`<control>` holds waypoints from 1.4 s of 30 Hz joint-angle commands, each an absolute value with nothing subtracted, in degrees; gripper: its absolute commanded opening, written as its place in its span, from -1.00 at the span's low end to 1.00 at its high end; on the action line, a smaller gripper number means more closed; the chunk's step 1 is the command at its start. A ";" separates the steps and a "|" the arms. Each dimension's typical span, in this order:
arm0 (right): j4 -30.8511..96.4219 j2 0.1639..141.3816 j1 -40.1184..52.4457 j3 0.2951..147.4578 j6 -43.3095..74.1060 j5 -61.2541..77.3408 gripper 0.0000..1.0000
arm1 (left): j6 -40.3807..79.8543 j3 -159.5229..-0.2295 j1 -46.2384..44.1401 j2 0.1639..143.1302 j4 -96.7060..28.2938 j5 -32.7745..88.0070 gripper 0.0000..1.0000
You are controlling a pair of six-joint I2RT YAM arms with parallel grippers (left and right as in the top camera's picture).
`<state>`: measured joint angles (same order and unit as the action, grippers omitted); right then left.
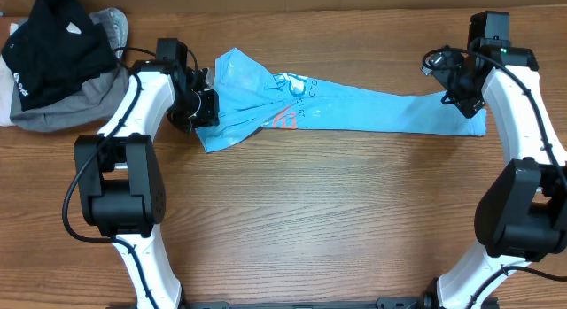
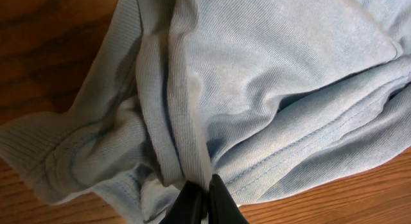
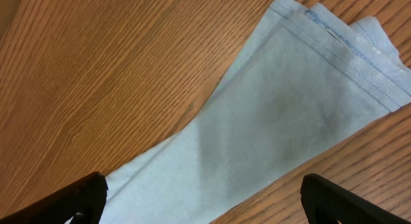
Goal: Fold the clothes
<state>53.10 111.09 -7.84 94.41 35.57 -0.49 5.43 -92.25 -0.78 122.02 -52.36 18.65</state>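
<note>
Light-blue T-shirt (image 1: 354, 105): it lies on the wooden table (image 1: 310, 229), drawn out into a long band running left to right across the half away from the arm bases. The left end is bunched and crumpled. We see white lettering and a red mark left of the middle. The right end lies flat, and the right wrist view shows its hem stitching.

Left gripper (image 2: 204, 199): jaws pressed together, pinching a gathered fold at the shirt's bunched end, close to a ribbed band of the fabric. Wrinkles run out from the pinch.

Right gripper (image 3: 205, 208): jaws spread wide, holding nothing. It hangs over the flat right end, with one finger to each side of the band. The tips do not touch the cloth.

A black garment (image 1: 53, 43) with a small white logo rests on a grey garment (image 1: 71, 114) at the far-left corner, apart from the shirt.
</note>
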 commanded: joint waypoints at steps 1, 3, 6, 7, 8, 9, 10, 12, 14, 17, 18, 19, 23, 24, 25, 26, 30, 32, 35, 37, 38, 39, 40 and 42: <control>52.80 110.83 -7.73 94.32 35.59 -1.39 1.00 | 4.73 -92.60 -1.17 122.13 -53.43 19.55 -0.92; 52.77 110.83 -7.73 94.32 35.59 -1.39 1.00 | 4.71 -94.78 -0.75 121.64 -56.14 19.53 -0.92; 52.77 110.83 -7.73 94.32 35.59 -1.39 1.00 | 4.73 -99.88 -0.16 120.75 -61.63 19.51 -0.92; 52.77 110.83 -7.73 94.32 35.59 -1.39 1.00 | 4.73 -102.50 0.03 120.27 -64.20 19.53 -0.92; 52.77 110.83 -7.73 94.32 35.59 -1.39 1.00 | 4.73 -103.94 0.12 120.03 -65.49 19.51 -0.92; 52.77 110.83 -7.73 94.32 35.59 -1.39 1.00 | 4.71 -106.26 0.19 119.39 -67.57 19.42 -0.92; 52.77 110.83 -7.73 94.32 35.62 -1.39 1.00 | 4.71 -107.90 0.19 118.91 -68.90 19.27 -0.92; 52.77 110.83 -7.73 94.32 35.59 -1.39 1.00 | 4.71 -111.13 0.19 117.54 -71.46 18.92 -0.92; 52.77 110.83 -7.73 94.32 35.62 -1.39 1.00 | 4.71 -113.69 0.21 116.25 -73.23 18.57 -0.92; 52.77 110.83 -7.73 94.32 35.62 -1.39 1.00 | 4.71 -117.36 0.19 114.08 -75.70 17.67 -0.92; 52.80 110.83 -7.73 94.32 35.62 -1.37 1.00 | 4.71 -118.41 0.21 113.12 -76.47 17.41 -0.92; 52.80 110.83 -7.73 94.32 35.62 -1.37 1.00 | 4.71 -119.17 0.21 112.27 -76.99 17.34 -0.92; 52.82 110.83 -7.73 94.32 35.62 -1.34 1.00 | 4.69 -121.86 0.19 107.66 -77.84 17.39 -0.92; 52.82 110.83 -7.73 94.32 35.62 -1.34 1.00 | 4.69 -122.58 0.19 106.43 -77.89 17.39 -0.92; 52.84 110.83 -7.73 94.32 35.59 -1.32 1.00 | 4.71 -123.46 0.19 104.97 -77.84 17.41 -0.92; 52.88 110.83 -7.73 94.32 35.59 -1.15 1.00 | 4.71 -124.36 0.16 103.70 -77.76 17.41 -0.92; 52.97 110.80 -7.73 94.35 35.59 2.00 1.00 | 4.73 -130.13 -0.08 98.54 -77.52 17.41 -0.92; 52.75 110.78 -7.73 94.45 35.57 3.64 1.00 | 4.73 -134.06 -0.08 96.49 -77.25 17.39 -0.92; 52.58 110.54 -7.73 94.63 32.60 5.54 1.00 | 4.75 -142.41 -0.08 93.17 -75.40 17.37 -0.92; 52.64 110.26 -7.73 94.63 31.46 5.74 1.00 | 4.91 -145.97 -0.08 92.07 -74.11 17.37 -0.92; 52.80 110.06 -7.73 94.63 31.48 5.74 1.00 | 5.28 -147.83 -0.08 91.59 -73.19 17.39 -0.92; 52.84 109.89 -7.73 94.63 31.46 6.20 1.00 | 5.93 -149.40 -0.08 91.22 -72.42 17.41 -0.92; 52.82 109.62 -7.73 94.63 31.48 6.94 1.00 | 6.59 -150.91 -0.08 90.89 -71.66 17.45 -0.92; 52.71 109.03 -7.73 94.63 31.46 9.52 1.00 | 7.77 -153.69 -0.10 90.45 -70.39 18.31 -0.92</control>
